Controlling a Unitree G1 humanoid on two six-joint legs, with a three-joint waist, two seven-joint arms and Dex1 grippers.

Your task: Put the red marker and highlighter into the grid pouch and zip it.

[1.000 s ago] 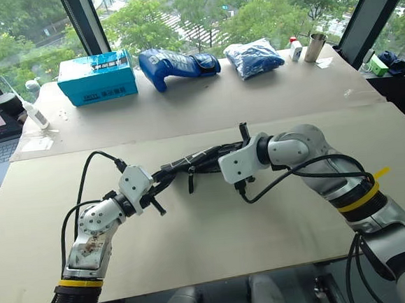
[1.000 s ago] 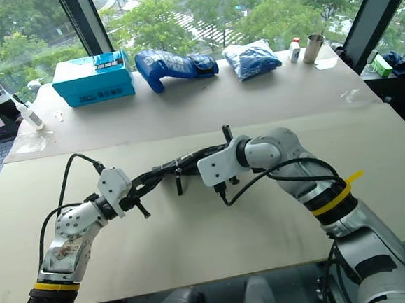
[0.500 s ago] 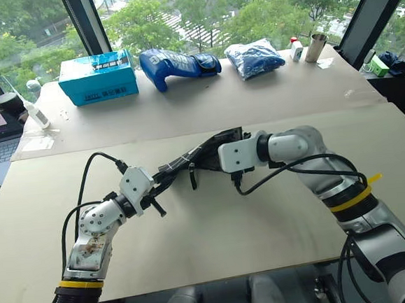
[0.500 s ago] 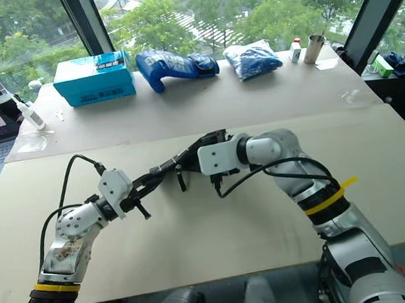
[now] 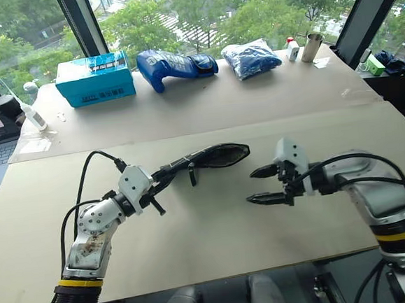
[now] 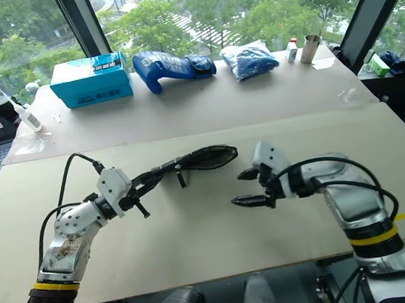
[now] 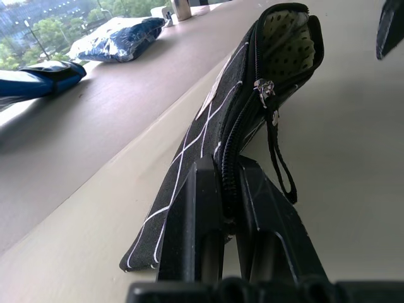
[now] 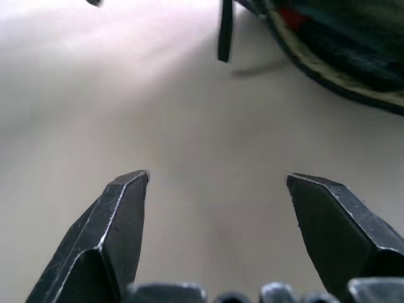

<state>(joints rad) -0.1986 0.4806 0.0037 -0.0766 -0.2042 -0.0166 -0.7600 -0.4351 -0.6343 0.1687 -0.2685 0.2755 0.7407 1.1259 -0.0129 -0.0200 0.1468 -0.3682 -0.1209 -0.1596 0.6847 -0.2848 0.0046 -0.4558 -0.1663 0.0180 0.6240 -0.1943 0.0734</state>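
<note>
Your left gripper (image 5: 164, 183) is clamped on one end of the grid pouch (image 5: 206, 158), holding it off the desk (image 5: 216, 241), long axis running toward the right with the mouth gaping at the far end. Your right gripper (image 5: 265, 184) hangs spread wide and empty just beside that mouth, but your left is the nearer one to the zip pull (image 7: 264, 93). Something red (image 8: 291, 16), likely the red marker, sits inside. The wrist strap (image 5: 190, 175) dangles near the zip; boxes and bags lie well apart along the desk's far edge

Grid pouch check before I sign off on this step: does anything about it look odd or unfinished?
Yes. The grid pouch hangs off the table, pinched at one end by the left pincer; its far end gapes open, unzipped. The right pincer is open, apart from it.
</note>
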